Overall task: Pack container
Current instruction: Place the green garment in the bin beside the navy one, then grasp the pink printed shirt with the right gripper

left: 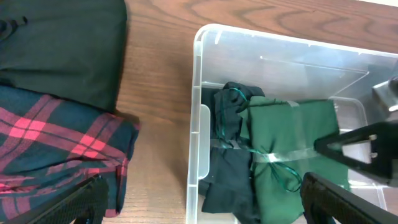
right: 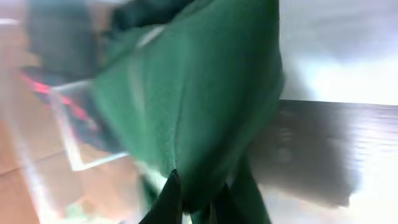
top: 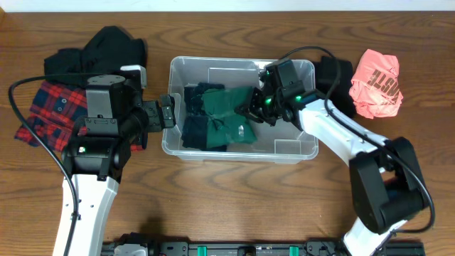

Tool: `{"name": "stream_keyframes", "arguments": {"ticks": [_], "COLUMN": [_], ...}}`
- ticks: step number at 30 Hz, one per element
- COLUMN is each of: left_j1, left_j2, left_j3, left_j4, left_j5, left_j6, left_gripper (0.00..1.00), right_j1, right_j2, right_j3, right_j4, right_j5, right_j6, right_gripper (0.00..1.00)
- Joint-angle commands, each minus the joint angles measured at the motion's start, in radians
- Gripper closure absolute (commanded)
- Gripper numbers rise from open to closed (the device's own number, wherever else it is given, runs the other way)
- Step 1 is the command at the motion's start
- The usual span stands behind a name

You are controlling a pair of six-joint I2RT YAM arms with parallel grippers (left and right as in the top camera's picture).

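Two claws: the right gripper (top: 257, 107) is closed tight on a fold of the green cloth (top: 226, 114), inside the container (top: 295, 144). The left gripper (top: 168, 112) is spread wide and holds nothing, just outside the container's left wall.
Container: sits on the table (top: 234, 199) between the arms, open-topped.
Step in hand: probably settling the green cloth. Press it low and flat beside the dark garment (top: 195, 134) at the container's left end before letting go, so no fold hangs over the rim.
Left claw's part: it could steady that wall.
Beyond the container: plaid shirt (top: 43, 117) and black garment (top: 106, 46) to its left, pink garment (top: 375, 82) to its right.
Hard to make out: the right wrist view is blurred, so how much cloth is pinched is unclear. Clothes hide much of the container's floor, and the left arm covers part of the plaid shirt.
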State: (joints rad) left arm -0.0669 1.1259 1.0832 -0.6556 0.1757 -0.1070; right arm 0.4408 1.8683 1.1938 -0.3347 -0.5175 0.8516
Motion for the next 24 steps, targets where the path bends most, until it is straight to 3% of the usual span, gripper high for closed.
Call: {"name": "stream_keyframes", "arguments": {"ticks": [1, 8, 12, 15, 18, 24], "left_j1": [0.005, 0.005, 0.005, 0.005, 0.005, 0.005], "left_j2": [0.0, 0.0, 0.0, 0.0, 0.0, 0.0], "left_j3": [0.012, 0.012, 0.012, 0.012, 0.012, 0.012], "left_j4": [-0.003, -0.003, -0.003, -0.003, -0.003, -0.003], "left_j5": [-0.011, -0.011, -0.011, -0.011, -0.011, -0.011], "left_j6": [0.009, 0.009, 0.009, 0.009, 0.009, 0.009], "left_gripper": [0.02, 0.02, 0.02, 0.02, 0.02, 0.02], "right_j1": [0.0, -0.077, -0.135, -0.203, -0.291, -0.571], "right_j2": [0.009, -0.147, -0.301, -0.412, -0.502, -0.492], "right_j3": [-0.001, 0.055, 0.117, 0.151, 0.152, 0.152], "right_j4": [-0.032, -0.241, -0.335, -0.366, -0.371, -0.435], "right_j5": [0.079, 0.286, 0.286, 0.282, 0.278, 0.273], "right_j6": [-0.146, -0.364, -0.467, -0.47, -0.476, -0.472], "right_gripper": [0.92, 0.75, 0.45, 0.3, 0.22, 0.2]}}
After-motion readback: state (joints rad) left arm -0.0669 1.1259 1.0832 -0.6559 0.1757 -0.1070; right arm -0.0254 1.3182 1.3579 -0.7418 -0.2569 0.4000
